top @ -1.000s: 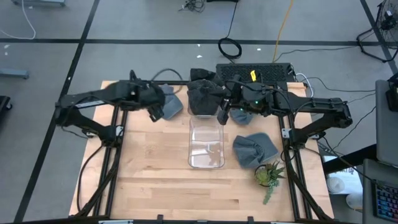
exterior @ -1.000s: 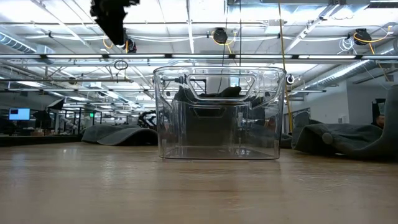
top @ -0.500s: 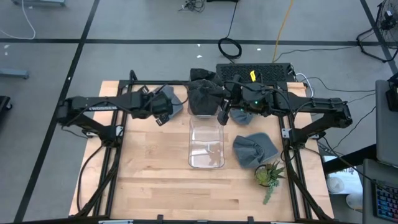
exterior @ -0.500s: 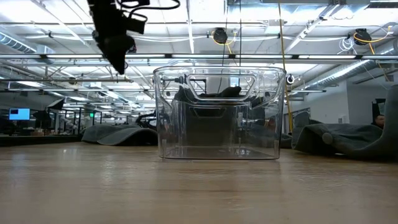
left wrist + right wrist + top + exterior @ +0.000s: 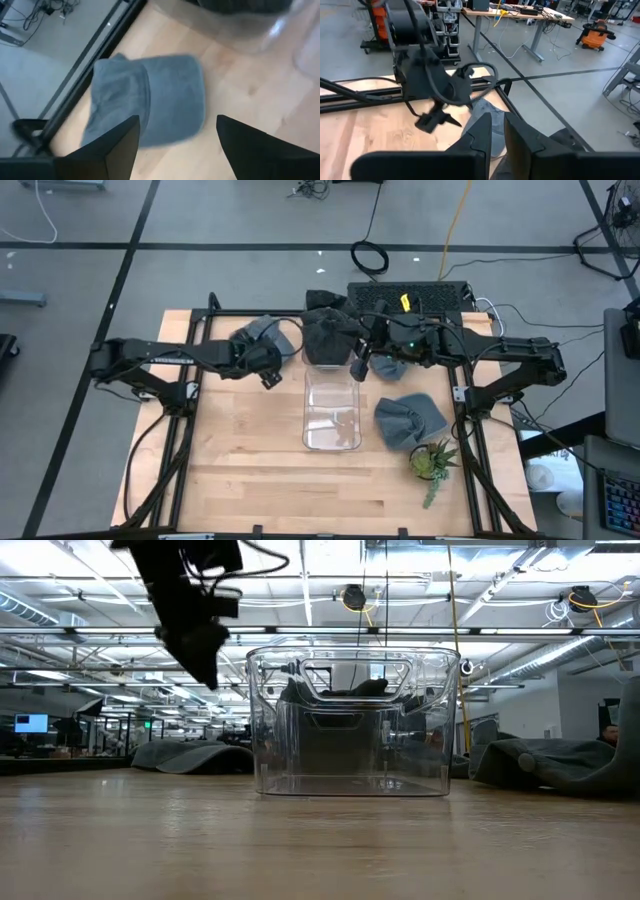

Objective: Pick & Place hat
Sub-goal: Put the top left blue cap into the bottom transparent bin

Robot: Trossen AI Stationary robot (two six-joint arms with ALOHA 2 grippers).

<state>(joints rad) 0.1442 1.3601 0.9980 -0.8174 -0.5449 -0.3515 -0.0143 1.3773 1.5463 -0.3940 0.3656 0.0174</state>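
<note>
A grey-blue hat (image 5: 150, 100) lies flat on the table at the far left of a clear bin (image 5: 332, 408); the hat (image 5: 262, 335) also shows in the high view and, in the low view, the hat (image 5: 190, 755) sits left of the bin. My left gripper (image 5: 177, 145) hangs open above the table just on the hat's near side, slanting down; it shows in the high view (image 5: 270, 376) and the low view (image 5: 205, 660). My right gripper (image 5: 358, 365) waits shut, high over the bin's far end, holding nothing.
A dark hat (image 5: 325, 340) lies at the bin's far end, another grey hat (image 5: 410, 420) to its right and one (image 5: 392, 366) below the right arm. A small potted plant (image 5: 432, 460) stands near the right front. Bare wood (image 5: 240, 460) lies left of the bin.
My left gripper has come down from high above the table and shifted a little toward the bin, staying slanted downward. The hats and the bin have kept their places.
</note>
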